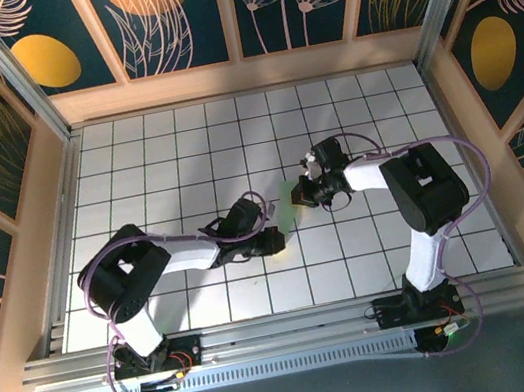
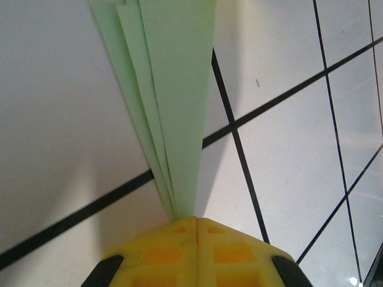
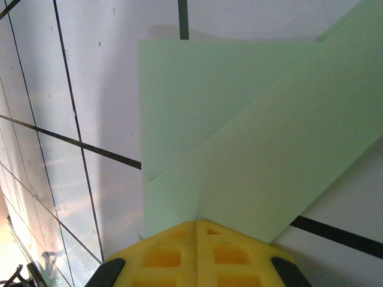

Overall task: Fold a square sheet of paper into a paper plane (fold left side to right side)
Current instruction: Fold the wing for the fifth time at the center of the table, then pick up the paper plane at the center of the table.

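The square sheet of paper is now a folded pale green paper plane (image 1: 287, 206), lying between my two grippers near the middle of the grid table. In the left wrist view it is a narrow fan of stacked layers (image 2: 176, 89) tapering down into the tips of my left gripper (image 2: 196, 219), whose yellow jaws are pressed together on its end. In the right wrist view a broad diagonal flap (image 3: 257, 137) overlaps a flatter layer, and its lower edge runs into my right gripper (image 3: 197, 223), also shut on it. From above, the left gripper (image 1: 277, 240) is at the paper's near left and the right gripper (image 1: 300, 194) at its right.
The white grid-tiled table (image 1: 183, 149) is bounded by low wooden walls (image 1: 241, 76) at the back and sides. An aluminium rail (image 1: 286, 329) carrying both arm bases runs along the near edge.
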